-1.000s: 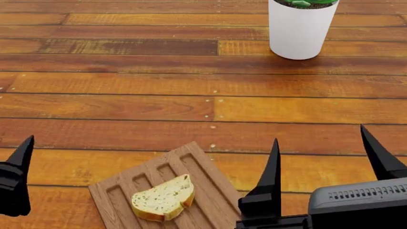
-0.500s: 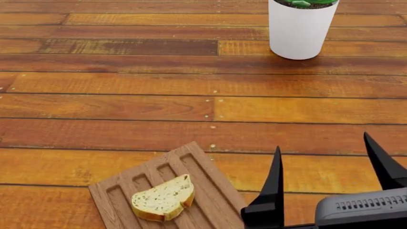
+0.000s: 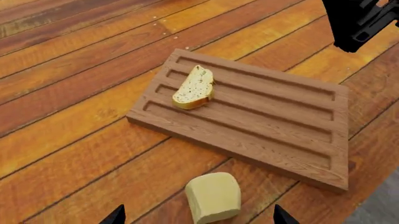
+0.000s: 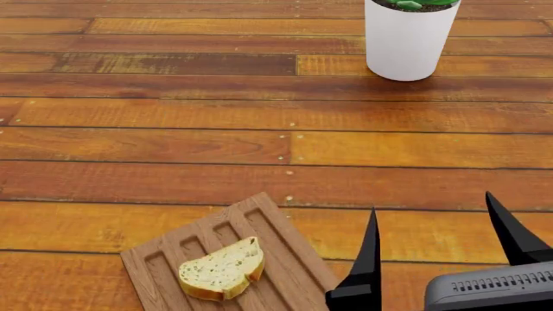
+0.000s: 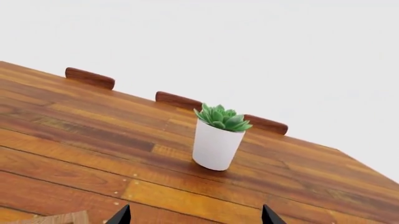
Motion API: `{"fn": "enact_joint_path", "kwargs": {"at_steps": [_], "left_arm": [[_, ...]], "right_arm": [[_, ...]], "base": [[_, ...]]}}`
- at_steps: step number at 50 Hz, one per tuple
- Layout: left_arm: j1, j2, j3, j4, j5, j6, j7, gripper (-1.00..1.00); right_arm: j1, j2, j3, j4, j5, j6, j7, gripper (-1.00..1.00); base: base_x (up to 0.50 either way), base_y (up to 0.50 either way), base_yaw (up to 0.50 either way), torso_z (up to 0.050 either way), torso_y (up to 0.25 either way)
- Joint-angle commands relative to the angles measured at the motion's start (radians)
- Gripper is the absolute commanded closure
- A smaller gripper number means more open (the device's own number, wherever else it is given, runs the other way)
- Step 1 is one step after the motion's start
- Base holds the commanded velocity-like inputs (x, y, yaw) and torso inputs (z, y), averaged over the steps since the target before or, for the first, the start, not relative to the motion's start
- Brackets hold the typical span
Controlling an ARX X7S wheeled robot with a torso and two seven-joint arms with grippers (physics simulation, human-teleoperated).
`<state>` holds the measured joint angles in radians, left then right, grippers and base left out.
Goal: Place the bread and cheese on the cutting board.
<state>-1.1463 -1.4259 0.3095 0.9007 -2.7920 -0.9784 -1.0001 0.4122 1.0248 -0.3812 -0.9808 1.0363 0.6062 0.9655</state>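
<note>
Your bread [image 3: 194,87] lies on the cutting board [image 3: 281,135], cheese [image 3: 214,197] just beside it on the table [image 4: 173,142]; both your left pincer [image 3: 195,217] and right pincer [image 4: 432,243] gape wide, empty

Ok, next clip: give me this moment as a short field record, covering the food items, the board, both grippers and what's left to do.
bread: lying on the cutting board, near one end; bread
cheese: on the table beside the board's long edge, not on it; cheese
left gripper: open, empty, over the cheese
right gripper: open, empty, raised beside the board
other: white potted plant far across the table
remaining: cheese not yet on board
</note>
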Motion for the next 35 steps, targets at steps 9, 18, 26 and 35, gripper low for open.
{"fn": "enact_joint_path", "kwargs": {"at_steps": [9, 18, 26, 35], "left_arm": [[0.251, 0.182, 0.079, 0.079, 0.285, 0.034, 0.011, -1.00], [0.264, 0.336, 0.183, 0.035, 0.377, 0.008, -0.035, -1.00], [0.277, 0.368, 0.207, 0.031, 0.408, -0.004, -0.043, -1.00], [0.335, 0.369, 0.211, 0.024, 0.475, -0.025, -0.033, -1.00]], "right_arm": [[-0.043, -0.026, 0.008, 0.025, -0.069, -0.033, -0.048, -1.00], [-0.055, -0.027, -0.001, 0.036, -0.081, -0.042, -0.061, -1.00], [-0.064, -0.024, 0.000, 0.039, -0.080, -0.052, -0.061, -1.00], [-0.066, -0.016, 0.003, 0.037, -0.076, -0.056, -0.057, -1.00]], "base": [[0.00, 0.00, 0.00, 0.000, 0.000], [0.00, 0.00, 0.00, 0.000, 0.000], [0.00, 0.00, 0.00, 0.000, 0.000], [0.00, 0.00, 0.00, 0.000, 0.000]]}}
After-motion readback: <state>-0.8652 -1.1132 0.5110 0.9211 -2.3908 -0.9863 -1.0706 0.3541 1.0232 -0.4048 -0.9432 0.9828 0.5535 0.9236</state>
